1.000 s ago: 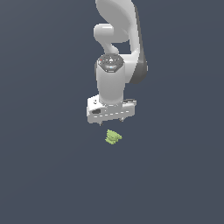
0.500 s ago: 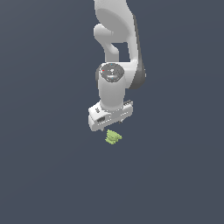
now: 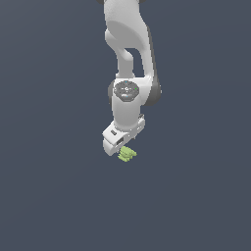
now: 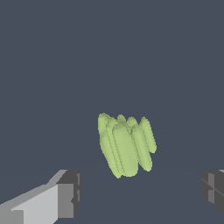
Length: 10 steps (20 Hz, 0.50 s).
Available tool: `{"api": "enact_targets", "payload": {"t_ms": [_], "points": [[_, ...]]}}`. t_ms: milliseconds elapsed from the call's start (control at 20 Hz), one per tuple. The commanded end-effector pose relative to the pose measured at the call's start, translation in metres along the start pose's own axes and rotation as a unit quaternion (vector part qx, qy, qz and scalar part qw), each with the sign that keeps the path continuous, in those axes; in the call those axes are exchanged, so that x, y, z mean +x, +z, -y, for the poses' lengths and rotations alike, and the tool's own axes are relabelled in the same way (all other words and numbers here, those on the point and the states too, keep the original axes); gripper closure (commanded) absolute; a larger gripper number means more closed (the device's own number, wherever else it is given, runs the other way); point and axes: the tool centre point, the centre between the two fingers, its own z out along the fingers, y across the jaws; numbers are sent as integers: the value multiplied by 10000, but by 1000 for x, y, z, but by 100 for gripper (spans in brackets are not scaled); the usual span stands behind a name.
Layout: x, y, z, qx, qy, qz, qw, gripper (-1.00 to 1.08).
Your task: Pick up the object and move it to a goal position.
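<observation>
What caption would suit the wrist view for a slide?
Wrist view: open gripper above the ridged yellow-green object, fingers apart on either side, no contact yet.

White arm vertical, gripper (image 4: 140, 192) pointing down, jaws apart

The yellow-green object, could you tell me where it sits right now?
In the exterior view the yellow-green object lies just below the end effector, slightly toward that view's right; the wrist view shows it between the open fingers, untouched.
</observation>
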Motion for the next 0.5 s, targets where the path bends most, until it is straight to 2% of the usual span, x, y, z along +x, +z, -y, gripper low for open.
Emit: {"api": "enact_targets", "payload": {"t_ms": [0,450], "points": [[1,7,1,4,-359,-5,9994,-92],[3,24,3,18,-1243,-26,9922,-92]]}}
